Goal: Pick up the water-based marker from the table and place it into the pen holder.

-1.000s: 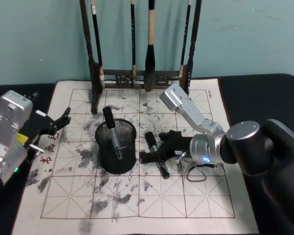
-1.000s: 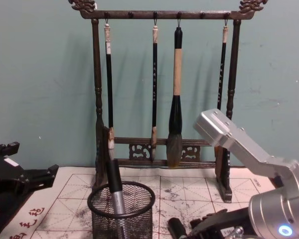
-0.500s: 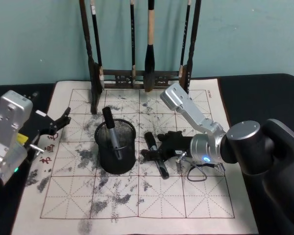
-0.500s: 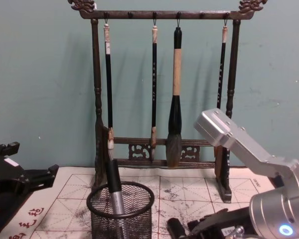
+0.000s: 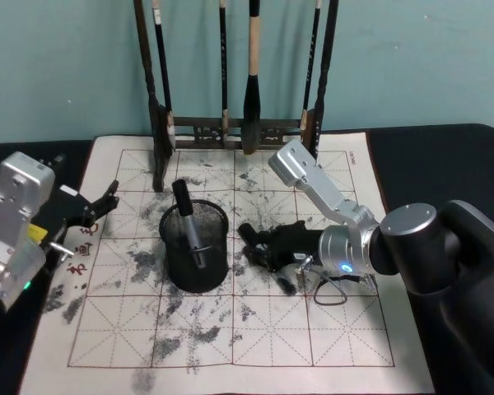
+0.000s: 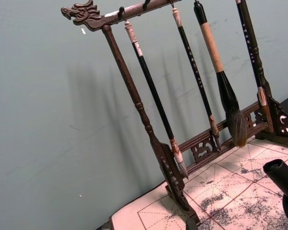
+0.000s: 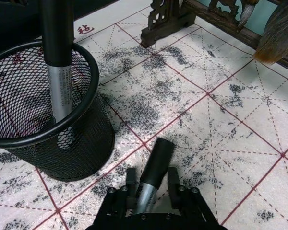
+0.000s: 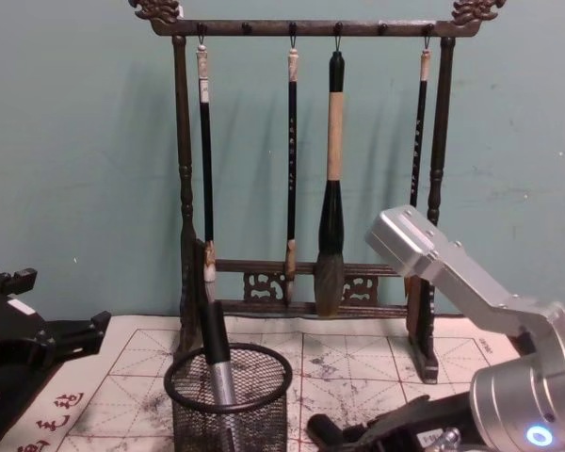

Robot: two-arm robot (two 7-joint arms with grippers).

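Note:
The water-based marker, silver-bodied with a black cap, lies low over the ink-stained mat just right of the pen holder. My right gripper is shut on its barrel, one finger on each side. In the head view the right gripper holds the marker tilted, its cap pointing toward the pen holder. The pen holder, a black mesh cup, has another marker leaning inside. My left gripper hangs open and parked at the mat's left edge, holding nothing.
A tall dark wooden rack hung with brushes stands at the back of the mat, behind the holder. The gridded calligraphy mat lies on a black table. A loose wire loop hangs under the right wrist.
The right gripper's fingers have come together on the marker. The marker has turned and its cap end has shifted slightly toward the holder. The left arm has not moved.

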